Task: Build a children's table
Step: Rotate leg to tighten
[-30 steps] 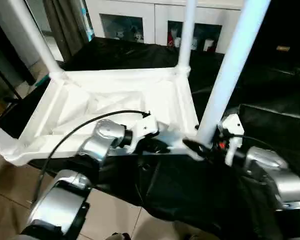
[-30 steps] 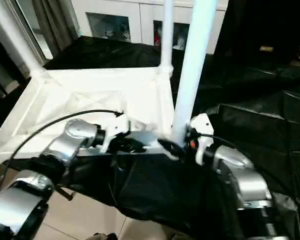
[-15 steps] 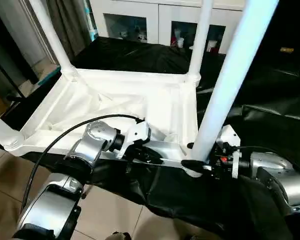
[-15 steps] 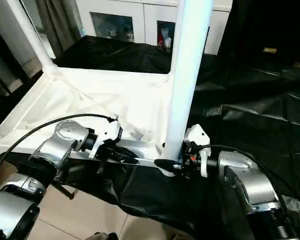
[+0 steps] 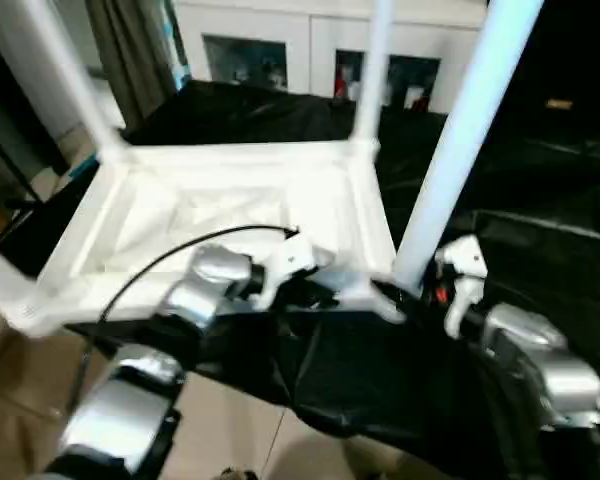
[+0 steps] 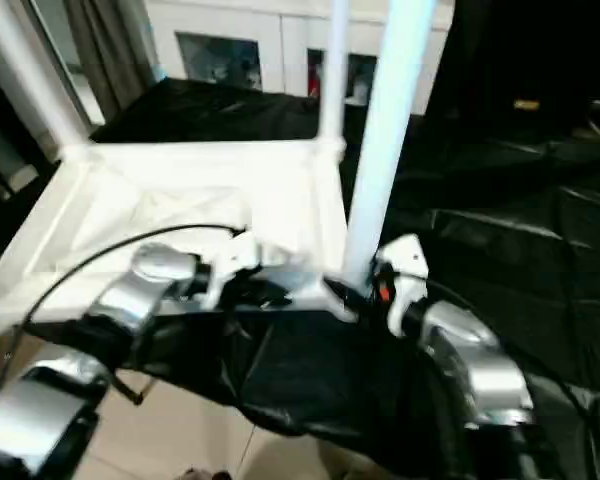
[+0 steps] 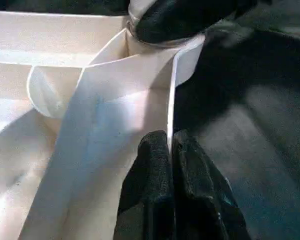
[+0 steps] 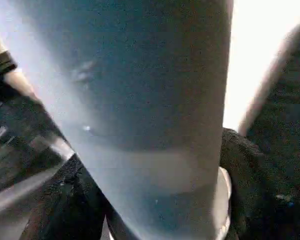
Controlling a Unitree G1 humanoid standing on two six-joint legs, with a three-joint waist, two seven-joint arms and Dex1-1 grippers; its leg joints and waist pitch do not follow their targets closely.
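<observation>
so my right claw (image 5: pixel 405 297) is wrapped round the foot of the last leg (image 5: pixel 458 140), standing straight up in the upside-down tabletop (image 5: pixel 230 215)'s near right corner socket, while my left claw (image 7: pixel 171 150) pinches that near rim, clamped tight.

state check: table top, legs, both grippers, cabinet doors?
table top: upside down, ribbed underside up, on black sheet
legs: four standing in corner sockets; near right leg upright
left gripper: shut on the table top's near rim
right gripper: fingers either side of near right leg's base
cabinet: glass doors closed
</observation>
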